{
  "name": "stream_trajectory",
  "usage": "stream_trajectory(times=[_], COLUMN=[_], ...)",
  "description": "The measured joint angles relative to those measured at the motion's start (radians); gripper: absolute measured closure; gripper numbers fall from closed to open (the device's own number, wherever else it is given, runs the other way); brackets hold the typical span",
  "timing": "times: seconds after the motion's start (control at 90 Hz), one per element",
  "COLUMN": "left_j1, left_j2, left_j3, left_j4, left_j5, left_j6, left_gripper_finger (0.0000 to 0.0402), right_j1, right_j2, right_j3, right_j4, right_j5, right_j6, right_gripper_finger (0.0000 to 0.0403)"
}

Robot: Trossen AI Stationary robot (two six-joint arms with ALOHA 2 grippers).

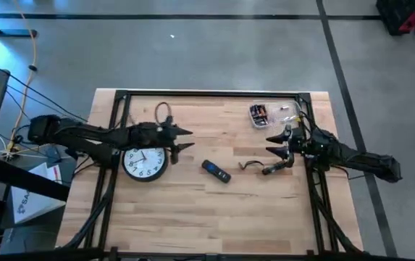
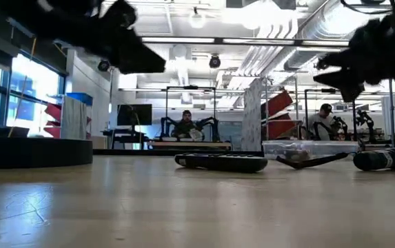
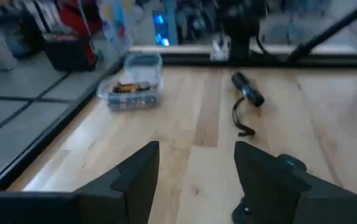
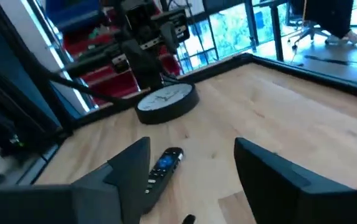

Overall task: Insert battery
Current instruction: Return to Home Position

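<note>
A clear plastic container (image 1: 263,114) holding batteries (image 3: 130,88) stands at the table's far right. A black remote (image 1: 216,171) lies flat at mid-table. Right of it lies a dark flashlight (image 1: 278,167) with a wrist strap (image 1: 247,165). A white wall clock (image 1: 145,161) lies face up at the left. My left gripper (image 1: 182,139) hovers open beside the clock's far right edge, holding nothing. My right gripper (image 1: 276,143) hovers open above the flashlight, between it and the container, holding nothing. In the right wrist view the remote (image 4: 162,168) lies just ahead of the fingers.
A dark metal frame (image 1: 207,93) runs round the table's edges. Bare wood lies along the near half of the table (image 1: 207,217). Beyond the far edge, the low view shows people seated at other benches (image 2: 187,125).
</note>
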Motion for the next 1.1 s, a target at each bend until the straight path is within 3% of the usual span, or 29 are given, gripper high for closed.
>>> stream_trajectory(times=[0.2, 0.389, 0.489, 0.867, 1.1], left_j1=[0.005, 0.006, 0.022, 0.037, 0.024], left_j2=[-0.199, -0.388, -0.451, -0.67, -0.75], left_j3=[-0.199, -0.295, -0.302, -0.302, -0.302], left_j4=[0.164, 0.154, 0.07, -0.201, -0.286], left_j5=[-0.016, -0.035, -0.079, -0.077, -0.042], left_j6=[-0.009, -0.012, -0.037, -0.029, 0.008], left_gripper_finger=[0.0212, 0.0212, 0.0212, 0.0212, 0.0212], right_j1=[0.017, 0.074, 0.097, 0.109, 0.109], right_j2=[-0.018, -0.019, -0.02, -0.017, -0.016], right_j3=[-0.007, -0.009, -0.009, -0.009, -0.01], right_j4=[0.067, 0.082, 0.086, 0.039, 0.039], right_j5=[0.0, -0.068, -0.049, -0.034, -0.034], right_j6=[-0.053, -0.096, -0.134, -0.157, -0.157], right_gripper_finger=[0.0299, 0.0394, 0.0391, 0.0394, 0.0394])
